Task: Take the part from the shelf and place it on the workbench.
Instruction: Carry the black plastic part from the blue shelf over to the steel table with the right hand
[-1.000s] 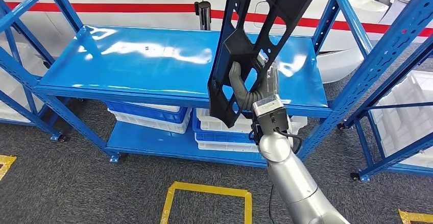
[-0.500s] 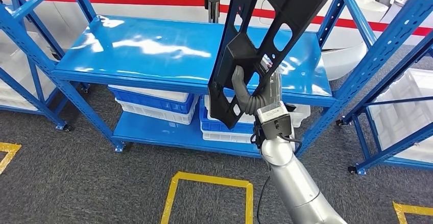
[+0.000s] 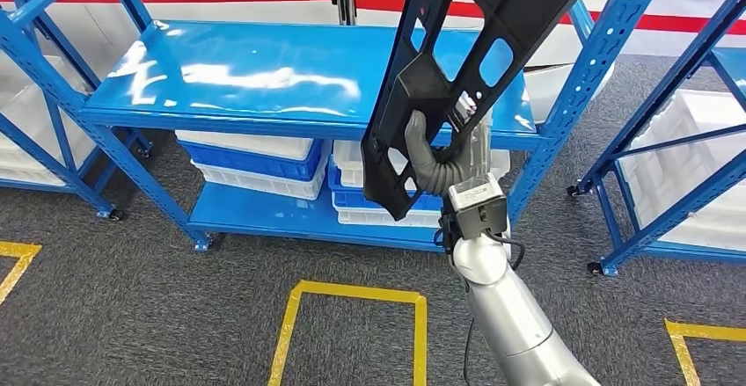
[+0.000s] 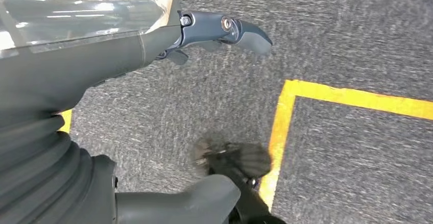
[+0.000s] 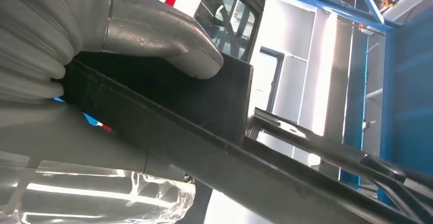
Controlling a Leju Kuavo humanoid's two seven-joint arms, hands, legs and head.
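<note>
- Done, judging by how things lie: the part [image 3: 462, 69] is off the shelf [image 3: 264, 83]. It is a long black frame with cut-out openings, carried tilted, its upper end running out of the top of the head view.
- The right hand [image 3: 444, 153] grips the part low down, thumb across the front and fingers behind the frame. In the right wrist view the thumb [image 5: 168, 40] presses flat on a black panel of the part [image 5: 204, 132].
- The part hangs in the air in front of the shelf's top board, touching nothing but the hand.
- The left hand [image 4: 102, 55] holds nothing; it hangs over the grey floor [image 4: 347, 40] with its fingers apart, near yellow tape [image 4: 286, 112].
- Left to do: carry the part to the table and set it down. No table is visible, so the robot probably has to turn or walk first.
- Roughly the first half looks complete; the placing is not yet begun.
- White and blue bins [image 3: 255, 162] sit on the lower shelf.
</note>
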